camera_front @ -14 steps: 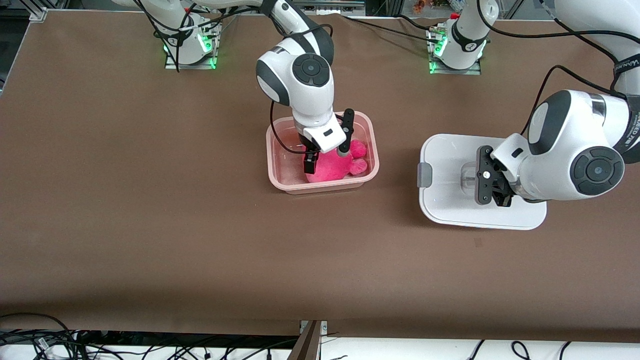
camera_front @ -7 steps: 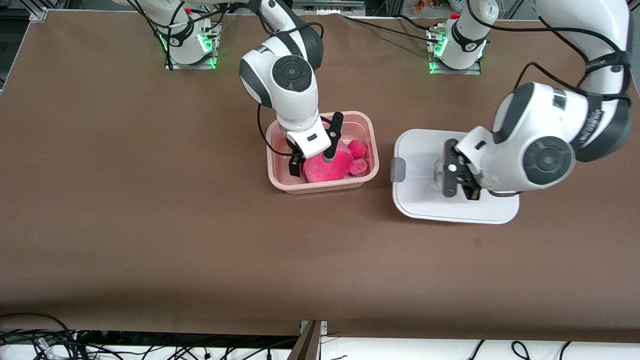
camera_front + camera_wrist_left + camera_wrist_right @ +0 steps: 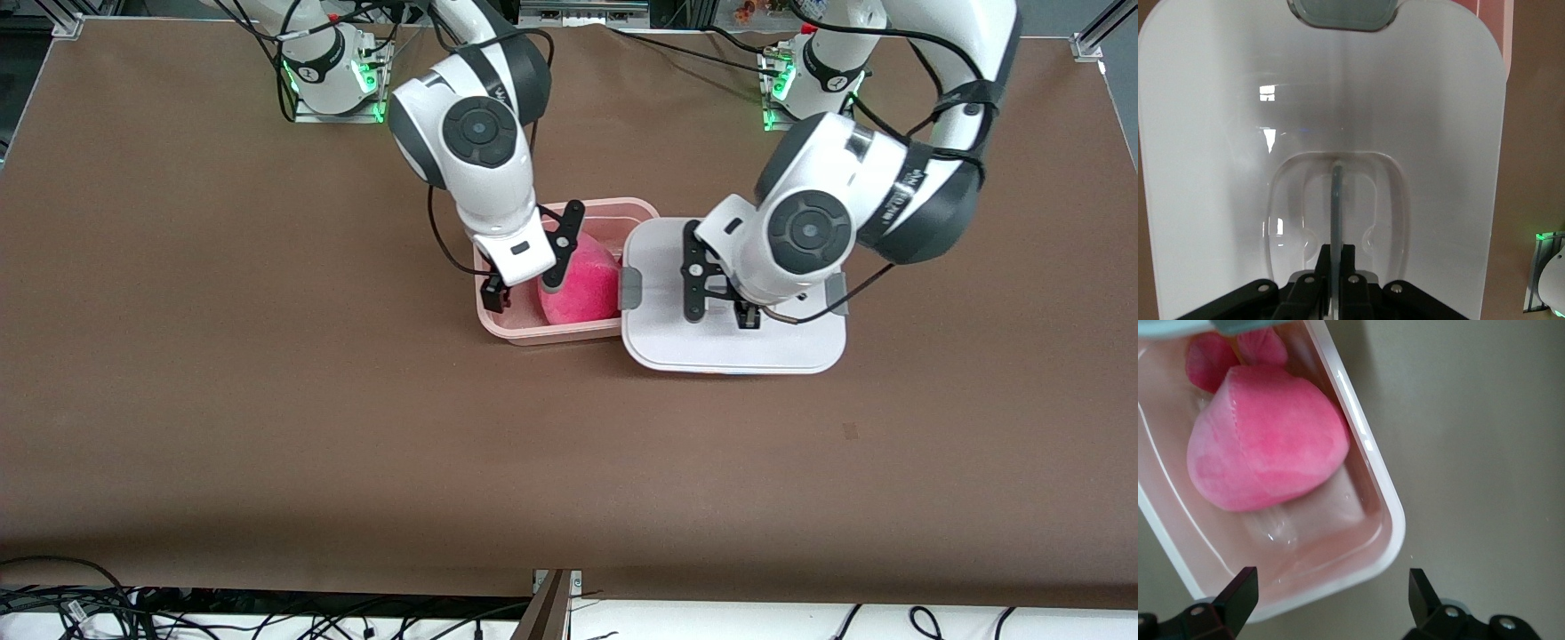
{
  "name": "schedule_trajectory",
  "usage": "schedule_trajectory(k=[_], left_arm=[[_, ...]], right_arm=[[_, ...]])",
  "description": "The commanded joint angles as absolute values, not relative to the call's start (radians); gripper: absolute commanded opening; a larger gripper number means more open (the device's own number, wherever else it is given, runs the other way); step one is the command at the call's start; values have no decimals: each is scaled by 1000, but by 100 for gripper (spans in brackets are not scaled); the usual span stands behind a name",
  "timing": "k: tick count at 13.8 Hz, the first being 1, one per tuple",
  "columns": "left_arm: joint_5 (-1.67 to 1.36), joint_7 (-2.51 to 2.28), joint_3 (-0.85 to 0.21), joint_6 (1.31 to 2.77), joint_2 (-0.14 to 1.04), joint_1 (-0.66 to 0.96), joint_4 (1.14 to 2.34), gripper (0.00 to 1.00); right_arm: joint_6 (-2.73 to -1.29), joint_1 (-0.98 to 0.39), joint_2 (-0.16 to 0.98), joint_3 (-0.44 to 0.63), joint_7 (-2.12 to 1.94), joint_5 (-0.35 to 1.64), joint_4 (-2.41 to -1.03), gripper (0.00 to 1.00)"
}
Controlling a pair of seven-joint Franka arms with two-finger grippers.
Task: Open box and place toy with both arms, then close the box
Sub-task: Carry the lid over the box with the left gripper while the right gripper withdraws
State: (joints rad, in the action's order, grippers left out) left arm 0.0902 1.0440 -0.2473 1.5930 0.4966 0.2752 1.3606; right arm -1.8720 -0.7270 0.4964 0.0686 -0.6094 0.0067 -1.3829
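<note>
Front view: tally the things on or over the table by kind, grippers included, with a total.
Pink tubs: 1, the tub of the box
White lids: 1, the lid, held by the left gripper partly over the tub
Pink plush toys: 1, the toy in the tub
Grippers: 2, the left gripper and the open right gripper over the tub
Total: 5

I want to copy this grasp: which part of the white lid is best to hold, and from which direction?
Grip the thin clear handle in the lid's recessed centre, coming from above. It stands upright as a narrow rib, and the left gripper is already shut on it.
</note>
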Motion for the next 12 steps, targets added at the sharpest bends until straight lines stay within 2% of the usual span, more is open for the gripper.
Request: schedule_trajectory(k=[1, 7, 10, 12], left_arm=[[66, 985, -238, 1634, 491, 317, 1391, 0], [37, 821, -238, 1706, 505, 419, 1393, 0], [-9, 792, -238, 1747, 537, 446, 1382, 0], [-9, 698, -238, 1772, 551, 497, 1375, 0]], right_arm=[[-1818, -677, 462, 63, -664, 34, -1382, 100], [-1740, -494, 422, 64, -768, 159, -1381, 100], [-1698, -437, 402, 71, -770, 152, -1376, 100], [-1637, -428, 400, 145, -765, 158, -1338, 100]])
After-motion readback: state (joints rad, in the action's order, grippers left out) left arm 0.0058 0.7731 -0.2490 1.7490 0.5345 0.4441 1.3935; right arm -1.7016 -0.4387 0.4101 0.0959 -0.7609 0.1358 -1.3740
